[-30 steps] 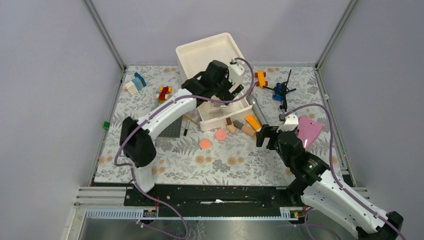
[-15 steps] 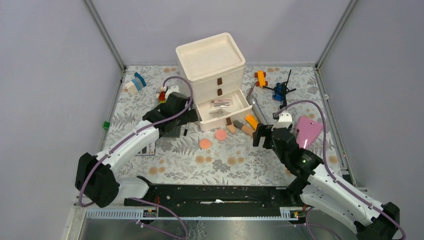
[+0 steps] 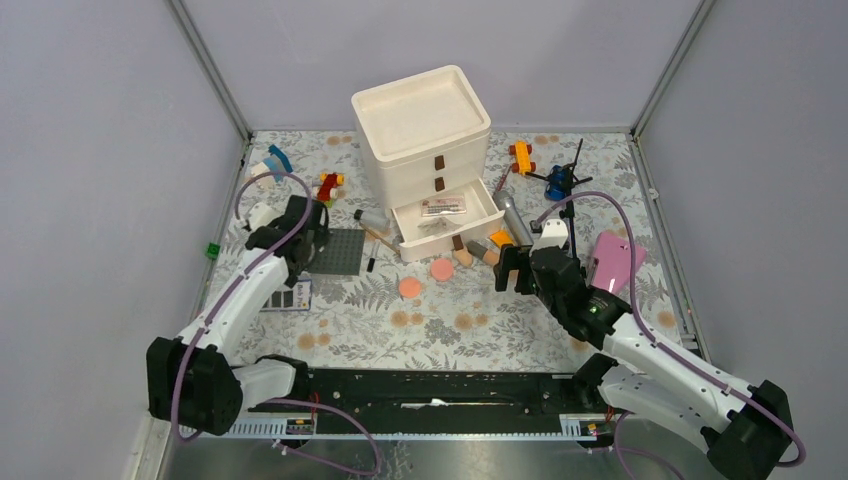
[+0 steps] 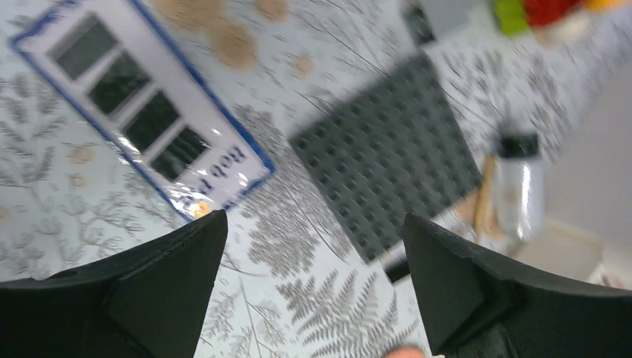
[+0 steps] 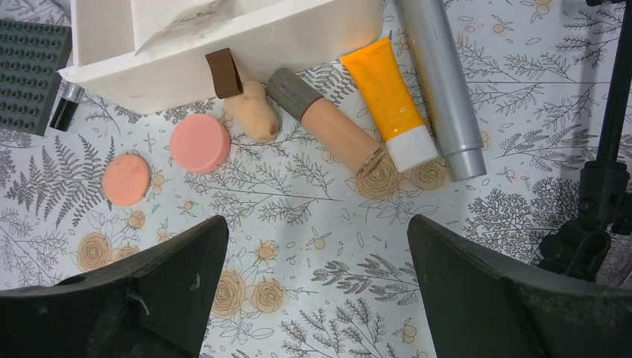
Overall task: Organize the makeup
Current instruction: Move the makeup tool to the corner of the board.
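Left arm (image 3: 243, 290) is off the drawer (image 5: 246, 46) now, over grey baseplate (image 4: 387, 153). Both jaws spread wide, empty. Orange tube (image 5: 387, 101), beige tube (image 5: 335, 134), pink discs (image 5: 200, 143) lie on surface (image 5: 298, 195) beside drawer, under right jaws.

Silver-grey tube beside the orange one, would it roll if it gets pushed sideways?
The silver-grey tube looks like a smooth round cylinder lying flat, so a sideways push would probably roll it. Its glossy skin may slip in the jaws. The orange tube lying alongside might block rolling that way.
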Controlling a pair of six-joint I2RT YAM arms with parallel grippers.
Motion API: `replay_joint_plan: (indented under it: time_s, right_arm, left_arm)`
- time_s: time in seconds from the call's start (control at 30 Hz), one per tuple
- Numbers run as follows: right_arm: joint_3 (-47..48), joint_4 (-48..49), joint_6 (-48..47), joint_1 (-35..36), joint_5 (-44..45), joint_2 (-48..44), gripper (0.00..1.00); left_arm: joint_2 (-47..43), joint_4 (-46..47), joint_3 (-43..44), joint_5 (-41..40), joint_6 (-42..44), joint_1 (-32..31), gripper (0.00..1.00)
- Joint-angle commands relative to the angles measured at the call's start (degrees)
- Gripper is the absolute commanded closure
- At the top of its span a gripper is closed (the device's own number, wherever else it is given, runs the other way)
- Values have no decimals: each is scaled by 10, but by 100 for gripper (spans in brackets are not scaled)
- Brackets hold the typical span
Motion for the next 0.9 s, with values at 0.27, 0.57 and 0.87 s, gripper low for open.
replay_joint_plan:
  time_s: [0.27,0.57,0.87]
  right_arm:
    - [34,6,-5,3,-16,-9,3]
    - [42,-13,-25,3,-44,4,3]
    - [34,-4,-8,3,-64,-4,3]
  left_arm:
    - [42,26,-49,-41,-61,215,1]
    - [114,100,-31,-39,-20,324,1]
    - [227,158,-17,26,35,388,3]
